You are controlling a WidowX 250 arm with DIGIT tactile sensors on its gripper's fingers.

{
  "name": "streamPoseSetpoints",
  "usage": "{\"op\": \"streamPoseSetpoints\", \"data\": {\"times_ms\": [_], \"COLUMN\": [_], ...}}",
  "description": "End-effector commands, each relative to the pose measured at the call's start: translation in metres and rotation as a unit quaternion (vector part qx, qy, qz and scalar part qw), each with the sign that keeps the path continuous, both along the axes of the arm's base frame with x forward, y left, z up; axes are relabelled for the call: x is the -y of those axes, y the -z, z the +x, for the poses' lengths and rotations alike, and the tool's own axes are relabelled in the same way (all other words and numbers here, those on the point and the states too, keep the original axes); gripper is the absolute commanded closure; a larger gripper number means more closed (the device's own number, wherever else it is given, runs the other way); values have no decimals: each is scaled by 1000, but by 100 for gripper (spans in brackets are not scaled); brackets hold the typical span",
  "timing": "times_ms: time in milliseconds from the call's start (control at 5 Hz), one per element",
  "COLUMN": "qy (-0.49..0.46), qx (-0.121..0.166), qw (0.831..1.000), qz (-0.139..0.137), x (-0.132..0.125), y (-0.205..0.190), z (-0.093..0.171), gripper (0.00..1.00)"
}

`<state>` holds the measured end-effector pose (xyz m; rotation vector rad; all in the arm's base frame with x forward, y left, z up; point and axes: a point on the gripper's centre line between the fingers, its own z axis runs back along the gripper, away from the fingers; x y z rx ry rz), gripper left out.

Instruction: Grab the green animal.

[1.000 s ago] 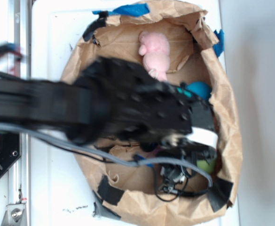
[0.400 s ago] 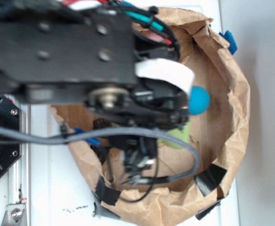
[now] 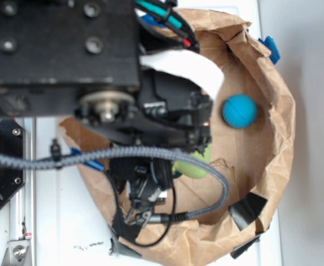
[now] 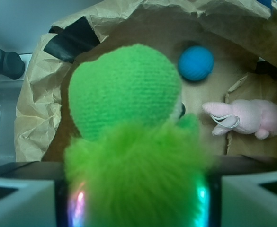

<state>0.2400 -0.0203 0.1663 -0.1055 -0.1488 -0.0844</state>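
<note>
End effector (image 4: pixel 136 198) clamps green animal (image 4: pixel 129 113) (head protruding).

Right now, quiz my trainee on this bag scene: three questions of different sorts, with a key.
1. True or false: in the wrist view the green animal sits between the fingers of the gripper.
2. Multiple choice: what lies on the floor of the paper bag, apart from the arm? A) a red cube B) a blue ball C) a yellow cup
3. Fill in: in the wrist view, the pink plush animal lies to the ____ of the blue ball.

Key: 1 true; 2 B; 3 right, and lower in the picture.
</note>
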Motion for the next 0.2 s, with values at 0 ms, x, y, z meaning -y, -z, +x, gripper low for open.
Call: {"op": "streamPoseSetpoints", "data": {"times_ms": [0], "qy": [-13], "qx": [36], "qw": [999], "qz": [17], "x": [0], "y": [-15], "z": [10], "gripper": [100]}}
